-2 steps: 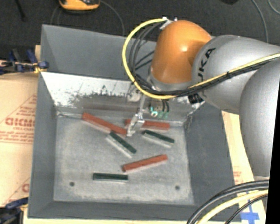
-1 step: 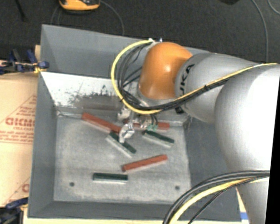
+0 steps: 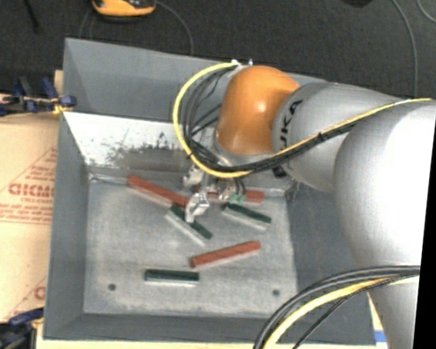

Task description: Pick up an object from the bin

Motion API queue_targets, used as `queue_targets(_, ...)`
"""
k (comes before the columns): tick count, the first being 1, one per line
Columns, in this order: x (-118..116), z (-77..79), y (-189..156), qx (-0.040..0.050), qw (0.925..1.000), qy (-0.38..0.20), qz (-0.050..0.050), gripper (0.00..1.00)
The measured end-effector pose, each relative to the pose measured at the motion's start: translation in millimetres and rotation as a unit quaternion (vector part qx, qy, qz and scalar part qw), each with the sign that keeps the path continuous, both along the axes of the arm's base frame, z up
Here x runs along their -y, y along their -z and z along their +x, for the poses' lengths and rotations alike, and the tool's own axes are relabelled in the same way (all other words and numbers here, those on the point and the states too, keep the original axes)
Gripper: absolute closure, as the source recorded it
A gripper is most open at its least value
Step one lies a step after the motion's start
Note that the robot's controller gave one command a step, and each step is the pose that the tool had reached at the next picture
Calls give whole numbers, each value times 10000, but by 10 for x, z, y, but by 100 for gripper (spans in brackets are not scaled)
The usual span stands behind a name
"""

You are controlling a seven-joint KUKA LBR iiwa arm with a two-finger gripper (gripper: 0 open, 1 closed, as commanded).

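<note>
Hanging low toward the 12 o'clock side of the grey metal bin: the gripper, beneath the orange wrist cover. Cannot tell how far open it stands, nor whether anything is caught in it.

Lying directly at its tip, just toward 6 o'clock: a dark green bar, flat on the floor, long axis running from 10 to 4 o'clock. Judged the likeliest thing to take, being nearest.

Reaching in from 9 o'clock, with its near end just beside the tool: a red-brown bar. Toward 3 o'clock, close by, a second green bar.

Well apart, toward 5 o'clock, another red-brown bar; farther still, toward 6 o'clock, a third green bar.

Likely to matter next: closing across the nearest bar's narrow width, along the 1-to-7 line, while staying clear of the red-brown end.
</note>
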State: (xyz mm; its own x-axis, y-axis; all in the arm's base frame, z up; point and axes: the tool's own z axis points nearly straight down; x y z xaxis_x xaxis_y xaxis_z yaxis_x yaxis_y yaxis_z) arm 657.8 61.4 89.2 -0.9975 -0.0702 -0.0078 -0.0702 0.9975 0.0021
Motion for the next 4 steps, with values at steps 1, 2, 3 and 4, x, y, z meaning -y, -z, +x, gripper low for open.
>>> queue_targets(1,0,-4,-58,46,10000,8,7,100)
queue_targets(2,0,-4,-58,46,10000,10,8,100)
queue_targets(3,21,-58,67,6,9999,-106,-13,0)
queue_targets(4,13,-63,59,-23,9999,-106,-10,100)
